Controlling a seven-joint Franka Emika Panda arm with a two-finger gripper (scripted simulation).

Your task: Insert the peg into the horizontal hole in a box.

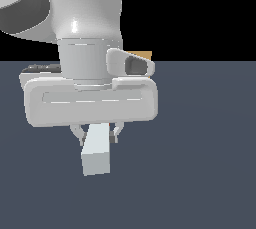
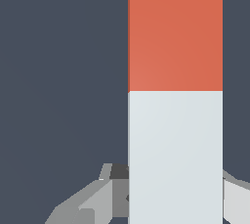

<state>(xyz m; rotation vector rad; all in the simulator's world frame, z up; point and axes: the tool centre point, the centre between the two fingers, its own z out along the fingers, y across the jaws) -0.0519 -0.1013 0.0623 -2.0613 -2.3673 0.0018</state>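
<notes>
The peg (image 1: pixel 96 150) is a square bar that points its white end at the exterior view. In the wrist view the peg (image 2: pixel 175 96) is orange-red on its far half and white on the half between my fingers. My gripper (image 1: pixel 97 134) comes down from above and is shut on the white half, with one finger (image 1: pixel 77 134) on each side. The wrist view shows both fingers (image 2: pixel 105 196) pressed against the peg's sides. Only a tan corner of the box (image 1: pixel 143 55) shows behind my hand. The hole is hidden.
The dark blue-grey floor (image 1: pixel 200 148) stretches around the peg on every side. My white arm and hand (image 1: pixel 90 98) fill the upper part of the exterior view's left and block most of what lies behind them.
</notes>
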